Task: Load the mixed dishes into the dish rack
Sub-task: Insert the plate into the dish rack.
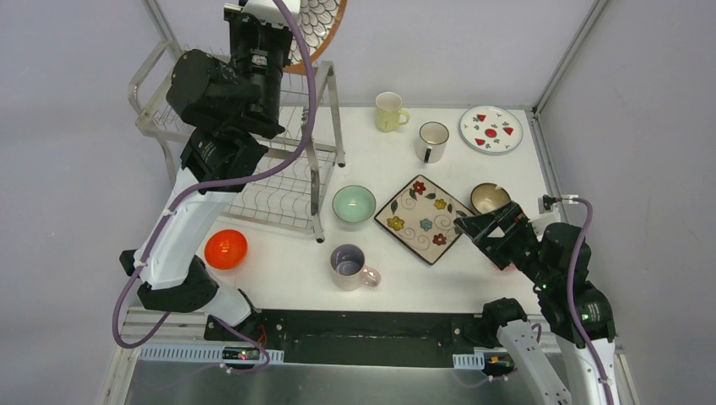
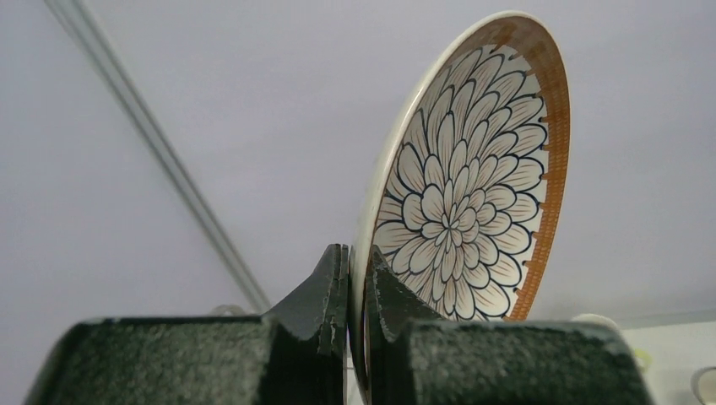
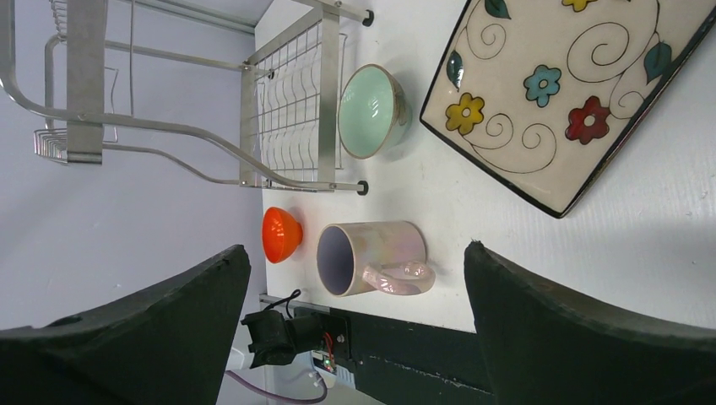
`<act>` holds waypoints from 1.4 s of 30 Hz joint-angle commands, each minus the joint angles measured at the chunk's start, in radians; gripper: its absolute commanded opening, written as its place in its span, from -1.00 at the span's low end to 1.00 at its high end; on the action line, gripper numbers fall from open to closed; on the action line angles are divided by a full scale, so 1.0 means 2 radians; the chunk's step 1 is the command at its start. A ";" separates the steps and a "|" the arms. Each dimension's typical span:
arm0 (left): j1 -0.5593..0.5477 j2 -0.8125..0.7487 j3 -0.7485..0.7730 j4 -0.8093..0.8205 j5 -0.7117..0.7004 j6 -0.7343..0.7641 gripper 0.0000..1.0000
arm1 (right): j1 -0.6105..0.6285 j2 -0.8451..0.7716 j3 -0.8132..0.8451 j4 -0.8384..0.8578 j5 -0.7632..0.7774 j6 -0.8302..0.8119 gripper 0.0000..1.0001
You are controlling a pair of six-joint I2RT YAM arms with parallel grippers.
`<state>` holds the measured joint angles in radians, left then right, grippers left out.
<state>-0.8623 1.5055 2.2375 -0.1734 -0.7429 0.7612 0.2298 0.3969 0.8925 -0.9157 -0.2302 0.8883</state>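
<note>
Petal-pattern plate [image 1: 319,25] sliced off at the overhead view's top edge, dish rack [image 1: 295,181] half lost behind the left arm [image 1: 224,93], flowered square plate [image 3: 557,93] cropped in the right wrist view

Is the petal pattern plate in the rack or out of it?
Out: the left gripper holds the petal plate aloft, jaws pinching its rim.

Clad in white shells on the long links, black at joints and wrists. Threaded with lilac cable along left arm [image 1: 187,232] and right arm [image 1: 583,337]. Tipped with matte black, grainy pincer fingers [image 2: 312,295]. Dotted with green lights, perhaps LEDs, near the left arm's base.
</note>
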 commanded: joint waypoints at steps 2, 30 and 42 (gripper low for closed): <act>0.003 -0.029 -0.004 0.214 -0.001 0.169 -1.00 | 0.001 0.005 0.023 0.000 -0.026 -0.018 1.00; 0.287 -0.085 -0.131 0.041 0.096 0.122 -1.00 | 0.001 -0.025 0.019 0.034 -0.073 -0.003 1.00; 0.324 -0.093 -0.187 0.052 0.109 0.111 -1.00 | 0.001 -0.028 0.021 0.042 -0.078 -0.003 1.00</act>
<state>-0.2390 1.3582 1.8622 -0.2253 -0.5808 1.0012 0.2298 0.3443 0.9314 -0.8852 -0.3649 0.8730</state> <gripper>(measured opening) 0.052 0.996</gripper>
